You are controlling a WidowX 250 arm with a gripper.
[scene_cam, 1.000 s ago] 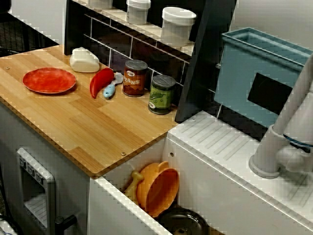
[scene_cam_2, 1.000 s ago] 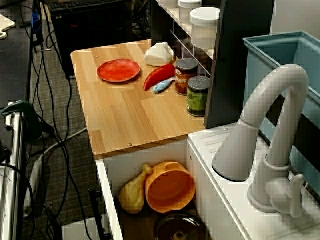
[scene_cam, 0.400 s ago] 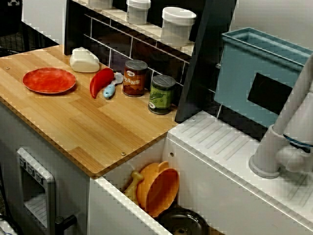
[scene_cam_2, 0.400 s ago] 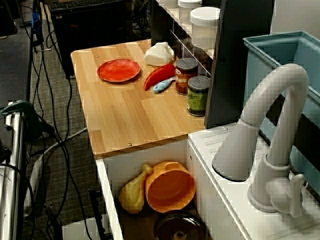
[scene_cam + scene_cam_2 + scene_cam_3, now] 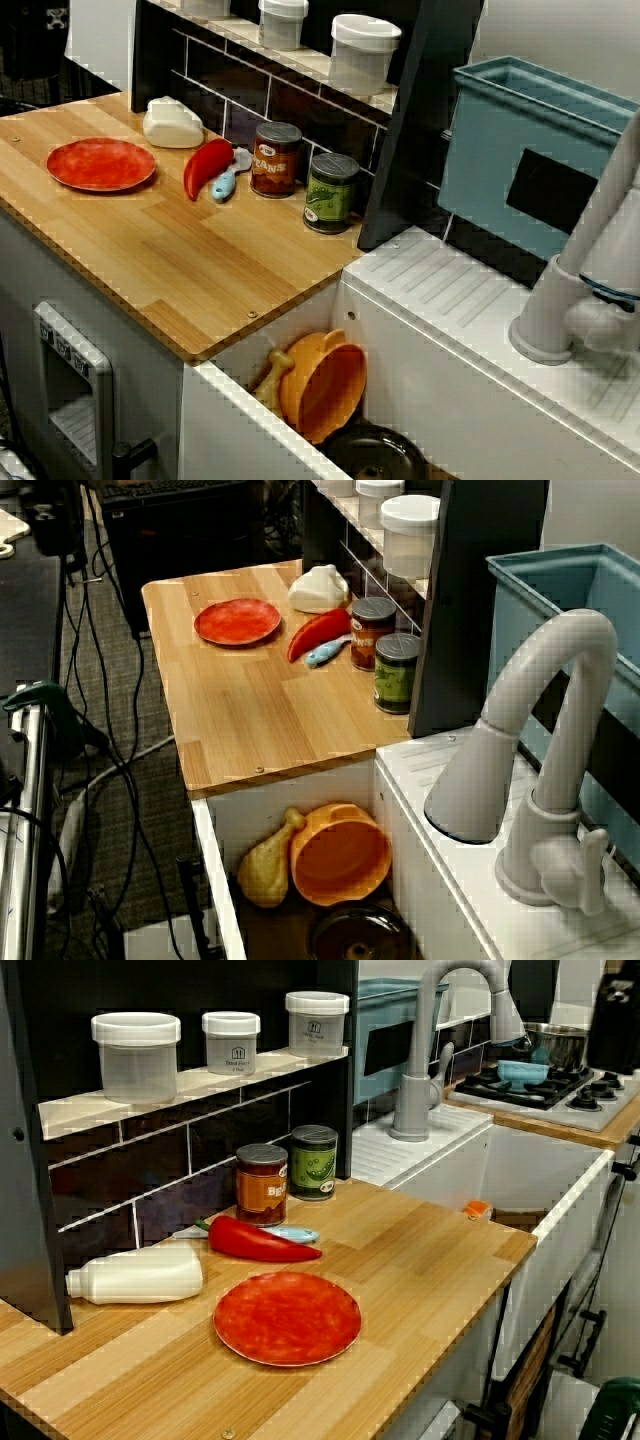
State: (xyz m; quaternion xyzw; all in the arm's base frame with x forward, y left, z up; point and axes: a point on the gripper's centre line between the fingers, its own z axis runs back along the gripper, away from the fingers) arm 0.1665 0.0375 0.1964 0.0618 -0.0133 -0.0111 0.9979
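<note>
Hovering with gripper [image 5: 32,38] beyond the worktop's [image 5: 200,250] far left edge, nearest the plate [image 5: 100,164]; not showing whether apart or together.

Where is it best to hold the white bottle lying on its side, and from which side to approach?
Grip the white bottle around the middle of its body, from above, closing across its width. It lies flat with its long side along the tiled wall, so coming from behind looks blocked; the middle probably balances best.
</note>
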